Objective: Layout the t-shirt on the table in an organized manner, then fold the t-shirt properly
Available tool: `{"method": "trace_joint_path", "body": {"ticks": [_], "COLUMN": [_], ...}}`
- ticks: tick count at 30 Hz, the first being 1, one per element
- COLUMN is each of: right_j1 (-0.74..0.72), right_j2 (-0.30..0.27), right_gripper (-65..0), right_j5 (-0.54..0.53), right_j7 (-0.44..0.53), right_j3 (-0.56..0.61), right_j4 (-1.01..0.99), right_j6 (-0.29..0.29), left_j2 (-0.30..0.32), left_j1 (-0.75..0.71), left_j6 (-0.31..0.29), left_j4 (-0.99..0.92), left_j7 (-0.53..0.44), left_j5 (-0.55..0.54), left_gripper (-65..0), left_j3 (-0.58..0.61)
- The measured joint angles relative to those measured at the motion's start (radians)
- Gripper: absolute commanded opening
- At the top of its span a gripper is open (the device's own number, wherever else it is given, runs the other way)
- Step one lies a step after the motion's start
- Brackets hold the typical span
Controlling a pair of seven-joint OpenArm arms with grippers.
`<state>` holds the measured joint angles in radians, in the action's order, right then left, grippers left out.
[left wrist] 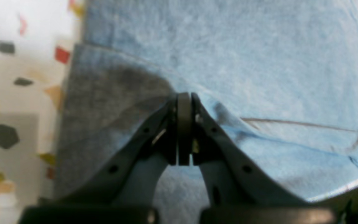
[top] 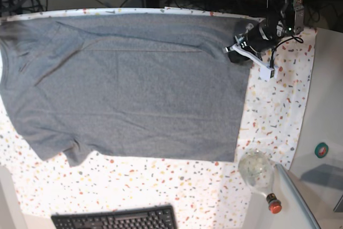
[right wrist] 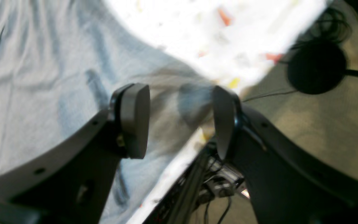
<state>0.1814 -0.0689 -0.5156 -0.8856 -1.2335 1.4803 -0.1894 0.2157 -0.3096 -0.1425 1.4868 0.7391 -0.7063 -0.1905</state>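
— So which step is in hand?

— Judging by the spread, the laying-out looks about done: the t-shirt (top: 128, 84) lies flat across the speckled bench (top: 278, 105), hem toward the left arm's side, sleeves at the far end. The left gripper (left wrist: 184, 102) sits at a hem corner with its jaws pressed together, seemingly holding nothing, the cloth flat beneath them. That does not yet read as the start of a fold.

— And the other arm?

— The right gripper (right wrist: 179, 119) has its jaws spread and holds nothing; in its own view it hangs over the shirt near the bench edge. It does not show in the base view.

— What does the next move call for?

— Probably gripping the cloth at the far end with the right gripper, without dragging the rest into wrinkles.

— Anything in the way?

— A clear bottle with a red cap (top: 260, 175) lies near the opposite hem corner, and a keyboard (top: 115, 219) lies along the bench's edge, apart from the shirt.
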Motion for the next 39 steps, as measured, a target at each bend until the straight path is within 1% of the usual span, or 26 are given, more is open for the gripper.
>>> {"method": "trace_joint_path", "body": {"ticks": [2,3,4,5,6,7,9,10,12,14,15,17,20,23,25,26,29,30,31,32,33,34,35,36,37,39], "right_j1": [-0.010,-0.026,-0.039,-0.058,-0.088,-0.132,-0.239,-0.297,-0.399,-0.476,-0.504,-0.556,-0.596,-0.586,-0.576,-0.576,-0.570,-0.562,-0.558,-0.557,-0.551,-0.543,-0.534,-0.520,-0.502,-0.457], "right_j2": [-0.034,-0.061,-0.103,-0.161,-0.219,-0.276,-0.365,-0.396,-0.447,-0.478,-0.489,-0.497,-0.484,-0.462,-0.456,-0.457,-0.450,-0.443,-0.439,-0.438,-0.438,-0.436,-0.431,-0.425,-0.417,-0.388], "right_gripper": [-33.5,-33.5,-33.5,-33.5,-33.5,-33.5,-33.5,-33.5,-33.2,-29.6,-26.4,-22.4,-22.1,-21.9,-21.9,-22.1,-22.4,-22.5,-23.4,-26.6,-31.7,-39.8,-49.4,-60.3,-65.0,-65.0], "right_j5": [0.000,0.005,0.007,-0.002,-0.009,-0.012,-0.026,-0.026,-0.015,-0.009,-0.007,-0.004,-0.014,-0.015,-0.008,-0.010,-0.012,-0.012,-0.011,-0.011,-0.010,-0.012,-0.013,-0.013,-0.015,-0.014], "right_j7": [0.005,0.049,0.100,0.125,0.150,0.192,0.270,0.301,0.411,0.523,0.557,0.625,0.682,0.687,0.695,0.691,0.700,0.732,0.744,0.744,0.737,0.737,0.743,0.738,0.724,0.706], "right_j3": [0.001,0.022,0.071,0.146,0.228,0.305,0.432,0.483,0.571,0.670,0.725,0.834,0.930,0.937,0.942,0.942,0.942,0.942,0.942,0.942,0.942,0.941,0.941,0.940,0.938,0.937], "right_j4": [-0.011,-0.027,-0.061,-0.114,-0.177,-0.255,-0.447,-0.550,-0.779,-0.959,-1.022,-1.114,-1.169,-1.173,-1.181,-1.183,-1.180,-1.180,-1.179,-1.179,-1.171,-1.164,-1.154,-1.132,-1.099,-0.999], "right_j6": [-0.001,-0.004,-0.032,-0.066,-0.085,-0.087,-0.095,-0.098,-0.087,-0.081,-0.079,-0.079,-0.084,-0.084,-0.084,-0.083,-0.082,-0.082,-0.081,-0.080,-0.080,-0.080,-0.077,-0.076,-0.076,-0.074], "left_j2": [0.011,0.016,0.018,0.018,0.017,0.018,0.029,0.042,0.053,0.041,0.036,0.036,0.046,0.047,0.042,0.042,0.042,0.042,0.042,0.042,0.041,0.042,0.042,0.041,0.041,0.042], "left_j1": [0.002,0.002,0.002,0.002,0.002,0.002,-0.002,-0.011,-0.027,-0.045,-0.053,-0.064,-0.081,-0.090,-0.092,-0.092,-0.092,-0.092,-0.092,-0.092,-0.092,-0.093,-0.092,-0.092,-0.092,-0.090], "left_j6": [0.000,0.002,0.002,0.002,0.001,0.000,-0.009,-0.011,-0.003,-0.003,-0.003,-0.007,-0.006,-0.004,-0.016,-0.035,-0.130,-0.145,-0.148,-0.150,-0.150,-0.151,-0.151,-0.154,-0.154,-0.154], "left_j4": [0.001,0.007,0.022,0.042,0.061,0.079,0.108,0.121,0.126,0.126,0.123,0.114,0.107,0.092,0.074,0.061,0.024,0.014,0.003,-0.006,-0.008,-0.008,-0.008,-0.008,-0.008,-0.008], "left_j7": [-0.002,-0.002,-0.001,-0.001,-0.002,-0.002,-0.002,-0.005,-0.008,0.002,0.000,0.006,0.003,0.003,0.006,0.006,0.005,0.006,0.007,0.007,0.006,0.007,0.006,0.006,0.006,0.006], "left_j5": [0.000,0.002,0.002,0.002,0.000,-0.002,-0.006,-0.006,-0.002,-0.002,-0.003,-0.003,-0.002,-0.002,-0.002,-0.004,-0.001,-0.003,0.000,0.000,0.001,0.001,0.001,-0.003,-0.002,-0.002], "left_gripper": [-65.0,-65.0,-65.0,-65.0,-65.0,-65.0,-65.0,-65.0,-65.0,-65.0,-65.0,-65.0,-65.0,-65.0,-65.0,-65.0,-65.0,-65.0,-65.0,-65.0,-65.0,-65.0,-65.0,-65.0,-65.0,-65.0], "left_j3": [-0.005,-0.006,-0.008,-0.009,-0.009,-0.006,0.000,-0.002,-0.025,-0.092,-0.121,-0.181,-0.270,-0.328,-0.355,-0.367,-0.407,-0.413,-0.416,-0.417,-0.417,-0.418,-0.418,-0.418,-0.417,-0.418]}}
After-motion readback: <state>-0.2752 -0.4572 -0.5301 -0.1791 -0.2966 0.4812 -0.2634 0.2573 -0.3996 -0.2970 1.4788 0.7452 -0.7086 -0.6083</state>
